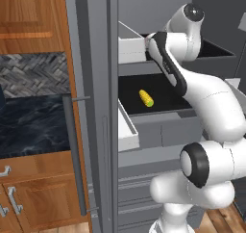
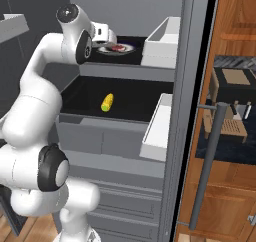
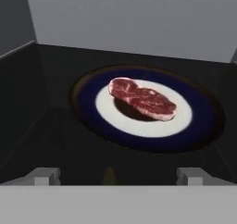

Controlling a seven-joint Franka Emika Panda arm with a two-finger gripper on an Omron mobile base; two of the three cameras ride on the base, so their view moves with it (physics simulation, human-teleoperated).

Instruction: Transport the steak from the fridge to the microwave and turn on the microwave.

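1 steak [image 3: 142, 99], 1 plate [image 3: 92, 108], 1 corn cob [image 1: 146, 98], 4 white bins [image 2: 161, 36].

Inside the open fridge [image 2: 185, 111], two dark shelves carry the things. The upper shelf [image 2: 135, 56] holds a round plate [image 3: 203, 121] with a dark blue rim and white middle, and the steak [image 3: 141, 99] lies flat on that plate. The lower shelf [image 2: 130, 98] holds a yellow corn cob [image 2: 107, 102], lying on its side near the middle, well apart from the shelf's walls.

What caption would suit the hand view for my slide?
Open gripper facing the raw steak on a blue-rimmed white plate, inside the fridge's dark shelf.
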